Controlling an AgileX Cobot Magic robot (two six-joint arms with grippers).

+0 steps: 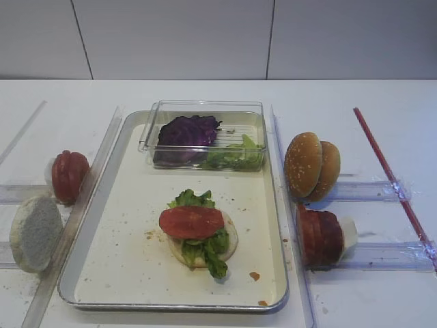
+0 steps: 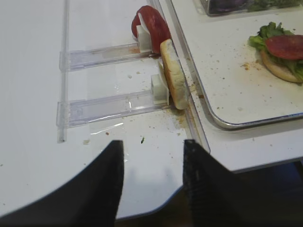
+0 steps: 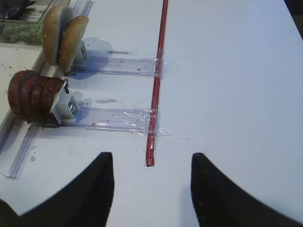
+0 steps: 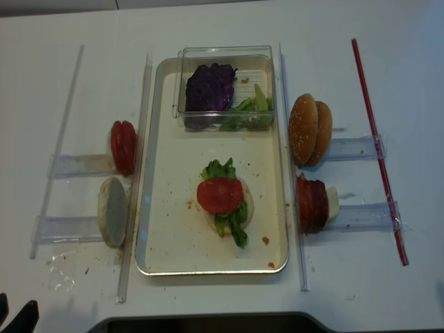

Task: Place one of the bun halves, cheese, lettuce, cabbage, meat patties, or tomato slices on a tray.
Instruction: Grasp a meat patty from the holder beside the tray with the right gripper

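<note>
On the tray [image 1: 171, 305] lies a pale bun half [image 1: 231, 240] with lettuce [image 1: 208, 258] and a tomato slice [image 1: 192, 222] on top. Left of the tray, tomato slices [image 1: 69, 176] and a pale bun half [image 1: 35, 232] stand on edge. To its right stand sesame bun halves [image 1: 312, 166] and meat patties [image 1: 319, 236]. Cabbage [image 1: 188, 131] and more lettuce [image 1: 235, 156] fill a clear box. Cheese is out of view. My left gripper [image 2: 154, 144] hangs open over the table's front-left edge. My right gripper [image 3: 151, 158] is open and empty, right of the patties [image 3: 33, 97].
Clear plastic rails [image 1: 369, 256] hold the upright food on both sides of the tray. A red strip [image 1: 389, 174] lies along the table at the far right, and its near end [image 3: 150, 158] lies below my right gripper. The clear box [image 1: 205, 109] takes up the tray's far end.
</note>
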